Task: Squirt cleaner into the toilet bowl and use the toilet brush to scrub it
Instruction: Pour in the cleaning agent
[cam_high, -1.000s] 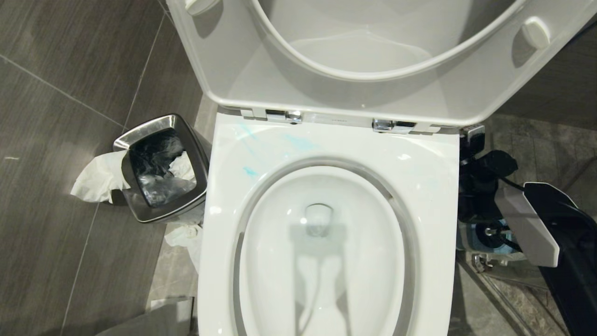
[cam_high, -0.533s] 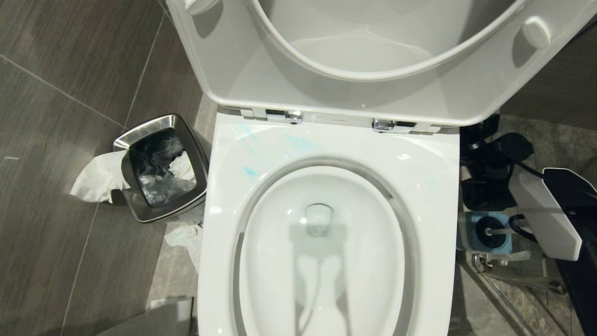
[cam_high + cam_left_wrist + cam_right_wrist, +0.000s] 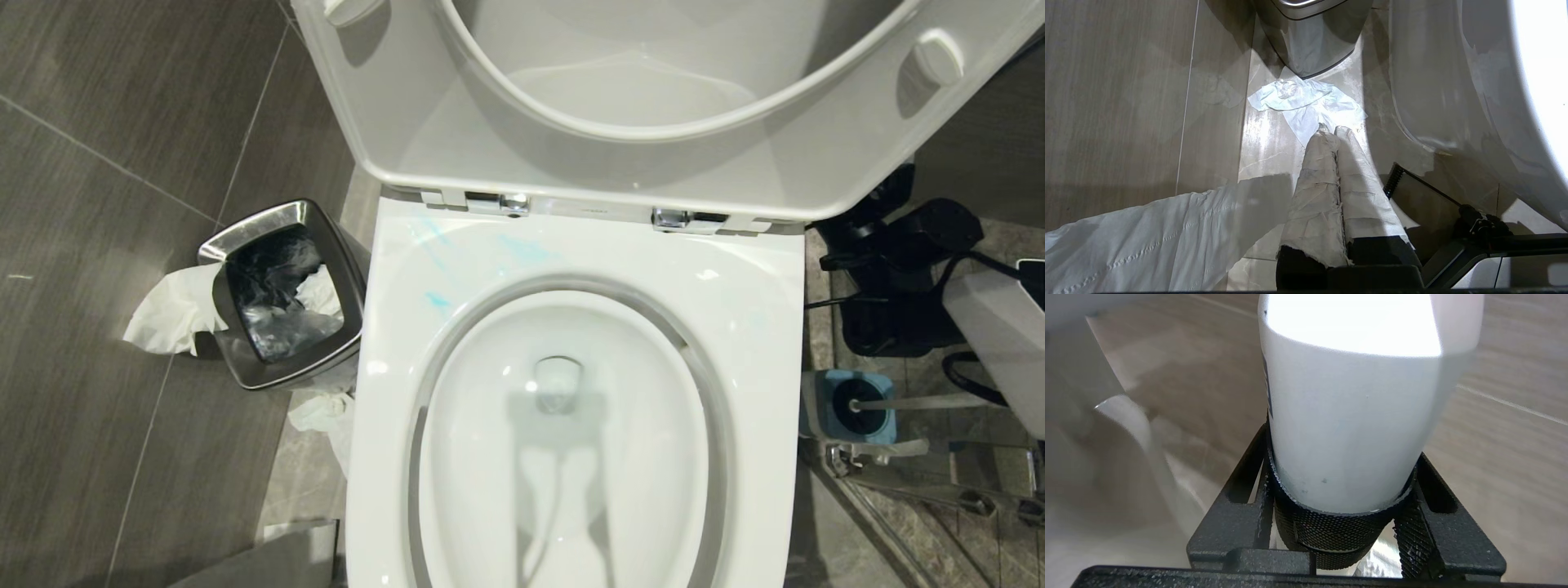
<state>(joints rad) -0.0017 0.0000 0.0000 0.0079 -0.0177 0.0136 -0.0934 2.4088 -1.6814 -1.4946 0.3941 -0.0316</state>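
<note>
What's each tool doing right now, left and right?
Left tool: closed, holding nothing, low beside the toilet bowl.
Right tool: closed on a white bottle.

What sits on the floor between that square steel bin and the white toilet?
In the head view, only crumpled white tissue lies on the grey floor tiles between the square steel bin and the white porcelain toilet bowl.
</note>
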